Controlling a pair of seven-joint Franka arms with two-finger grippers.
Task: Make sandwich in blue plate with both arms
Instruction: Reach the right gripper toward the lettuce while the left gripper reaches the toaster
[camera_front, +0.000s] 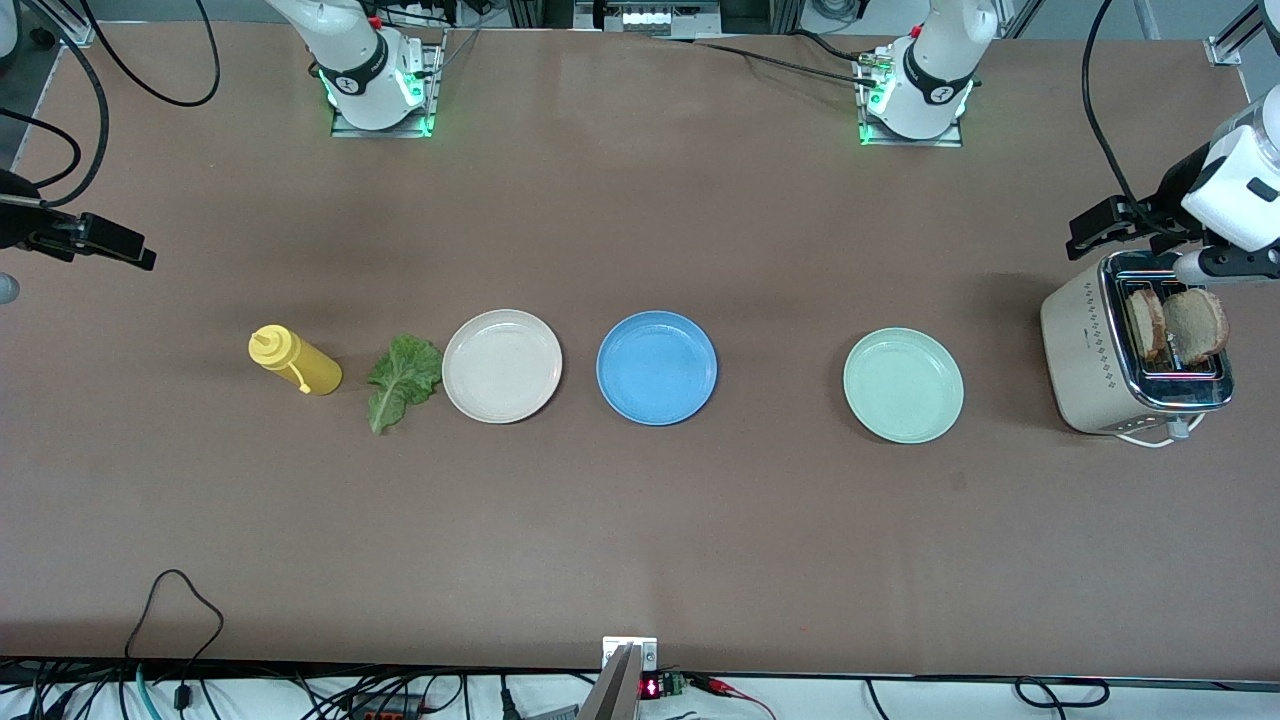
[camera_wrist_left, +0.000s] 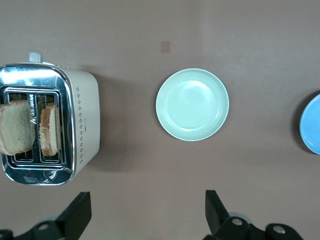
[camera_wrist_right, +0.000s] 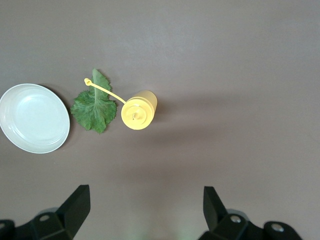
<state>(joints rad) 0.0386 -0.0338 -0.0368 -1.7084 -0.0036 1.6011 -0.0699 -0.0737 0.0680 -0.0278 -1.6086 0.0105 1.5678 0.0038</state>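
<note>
Bench: brown bench carried everything.
Blue plate: round medium-blue plate lay bare between the cream-white plate and pale mint-green plate.
Bread: two slices stood in the toaster.
Lettuce: ruffled green leaf lay beside the cream-white plate.
Left gripper: fingers spread, empty.
Right gripper: fingers spread, empty.

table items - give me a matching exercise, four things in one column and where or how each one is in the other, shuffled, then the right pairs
Things:
1. blue plate
2. bread slices
3. lettuce leaf
4. left gripper

Places or states:
A. standing in the toaster slots
B. flat on the table between the yellow bottle and the cream plate
C. open, holding nothing
D. bare, between the cream plate and the mint-green plate

Pairs: 1-D, 2-A, 3-B, 4-C
</note>
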